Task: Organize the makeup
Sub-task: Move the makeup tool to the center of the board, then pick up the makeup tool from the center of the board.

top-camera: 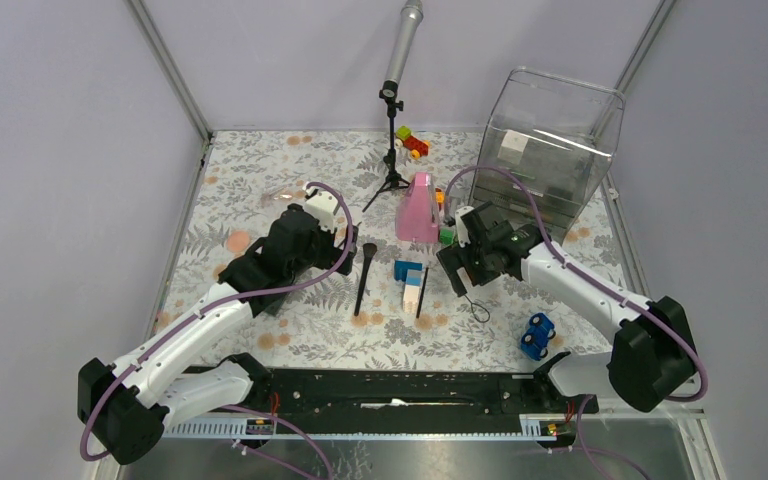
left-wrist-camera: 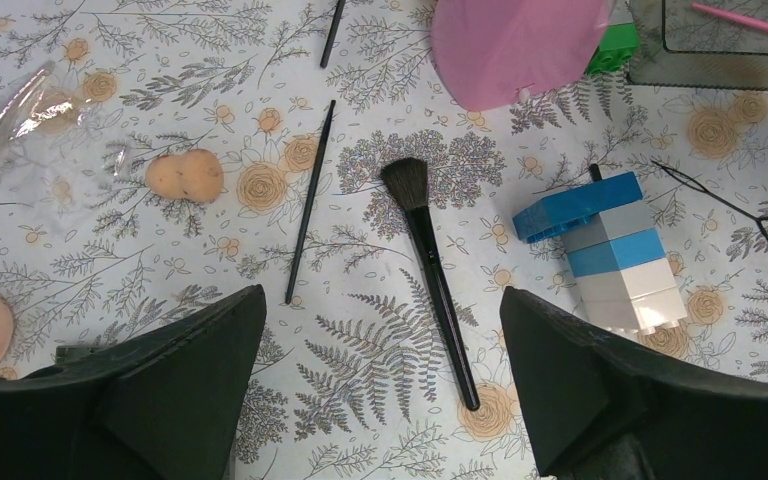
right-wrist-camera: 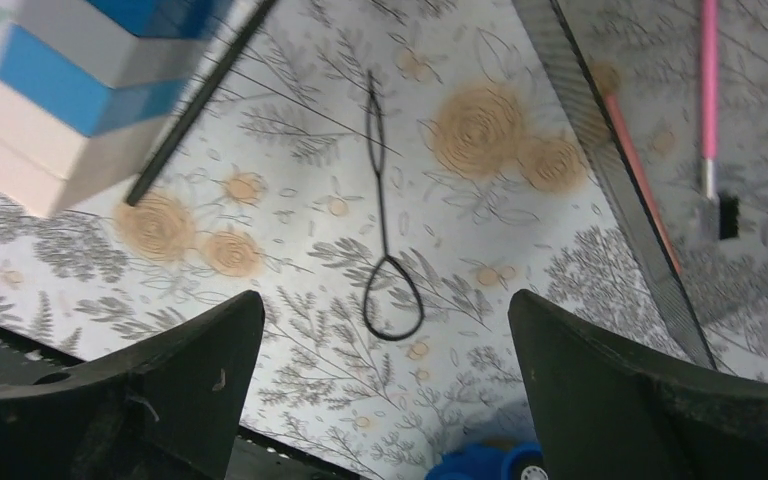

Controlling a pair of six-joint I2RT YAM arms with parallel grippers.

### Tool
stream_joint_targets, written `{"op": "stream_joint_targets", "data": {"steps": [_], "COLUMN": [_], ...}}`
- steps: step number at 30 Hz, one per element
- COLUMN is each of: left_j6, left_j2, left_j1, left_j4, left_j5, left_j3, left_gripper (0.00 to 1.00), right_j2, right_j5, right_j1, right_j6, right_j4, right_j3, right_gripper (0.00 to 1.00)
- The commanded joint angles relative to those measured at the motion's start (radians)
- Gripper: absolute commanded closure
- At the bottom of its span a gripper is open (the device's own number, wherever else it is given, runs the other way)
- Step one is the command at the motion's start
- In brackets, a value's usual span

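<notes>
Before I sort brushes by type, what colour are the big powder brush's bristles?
Black bristles on the powder brush, matching its handle; clearest in the left wrist view.

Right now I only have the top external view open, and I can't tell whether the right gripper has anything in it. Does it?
Observer: No. In the right wrist view the right gripper stands open and empty, above a thin black wire loop lying on the table.
Reviewer: Is any makeup in the clear organizer yet?
Observer: Yes, a pink-handled brush lies inside the clear organizer.
Reviewer: What does the left wrist view add?
Observer: Two peach sponges, touching side by side, lie left of a slim black pencil.
</notes>
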Motion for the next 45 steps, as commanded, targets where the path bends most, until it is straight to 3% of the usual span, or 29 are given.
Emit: {"op": "stream_joint_targets", "data": {"steps": [1,4,8,17,25,32,37,45], "left_j6": [-0.002,-0.001,-0.001,0.000,0.000,0.001,0.001,0.000], "left_j2": [-0.008,-0.010,-0.010,-0.007,-0.003,-0.001,-0.003,-0.004], "left_j1": [0.005,0.005,0.006,0.005,0.005,0.006,0.005,0.005], "left_j4": [0.025,0.025,0.023,0.023,0.023,0.023,0.023,0.023], "left_j5": [-0.015,-0.020,-0.025,-0.025,-0.029,-0.029,-0.028,-0.028], "left_j3": [0.002,0.001,0.000,0.000,0.000,0.000,0.000,0.000], "left_gripper": [0.01,0.01,0.01,0.01,0.01,0.01,0.01,0.01], "right_j2": [0.041,0.107,0.211,0.324,0.356,0.413,0.468,0.469], "right_j5": [0.159,0.176,0.029,-0.011,-0.057,-0.051,-0.047,-0.048], "right_j1": [0.002,0.002,0.005,0.005,0.011,0.019,0.023,0.051], "right_j6": [-0.014,-0.069,-0.160,-0.278,-0.268,-0.269,-0.271,-0.255], "right_j4": [-0.118,-0.126,-0.182,-0.160,-0.106,-0.110,-0.120,-0.101], "right_j3": [0.040,0.049,0.073,0.047,0.016,0.023,0.038,0.058], "right_gripper": [0.00,0.01,0.02,0.04,0.32,0.35,0.60,0.80]}}
